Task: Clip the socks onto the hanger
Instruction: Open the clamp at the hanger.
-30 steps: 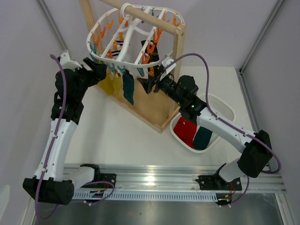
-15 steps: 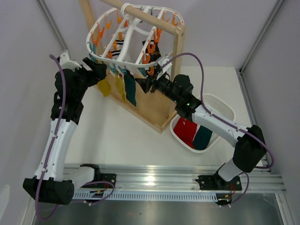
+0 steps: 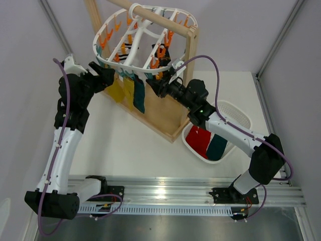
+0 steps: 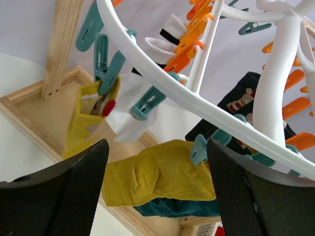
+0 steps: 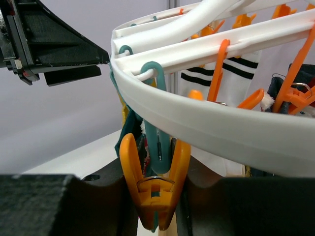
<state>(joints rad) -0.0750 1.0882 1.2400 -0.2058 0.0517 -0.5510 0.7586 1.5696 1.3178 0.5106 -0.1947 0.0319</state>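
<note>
While the right gripper (image 5: 153, 169) is pressed shut on an orange peg (image 5: 152, 196), which is pinched between its two black fingers (image 5: 98, 206) directly under the near rim of the hanger (image 5: 211, 130), the left gripper (image 4: 157, 147) is held wide open with nothing between its pads, just beside the hanger's opposite side. The hanger is hooked over the top bar of the wooden rack (image 3: 189, 60), which is stood on the white table (image 3: 125, 145), and orange and teal pegs are seen dangling all round its ring. Several socks are already clipped to it: a large yellow sock (image 4: 157, 179) is gripped by a teal peg (image 4: 199, 147) and draped sideways, a teal sock (image 4: 172, 209) is partly hidden below it, a small yellow sock (image 4: 86, 123) is held by another teal peg beside a white sock (image 4: 130, 108), a white black-striped sock (image 4: 170, 32) is caught in orange pegs farther in, and a navy sock (image 4: 246, 98) with a printed pattern is hung behind the ring. To the right of the rack, a white perforated basket (image 3: 239, 113) is set on the table, and a red sock (image 3: 199, 140) and a dark teal sock (image 3: 218, 146) are laid in it side by side, well apart from either gripper.
</note>
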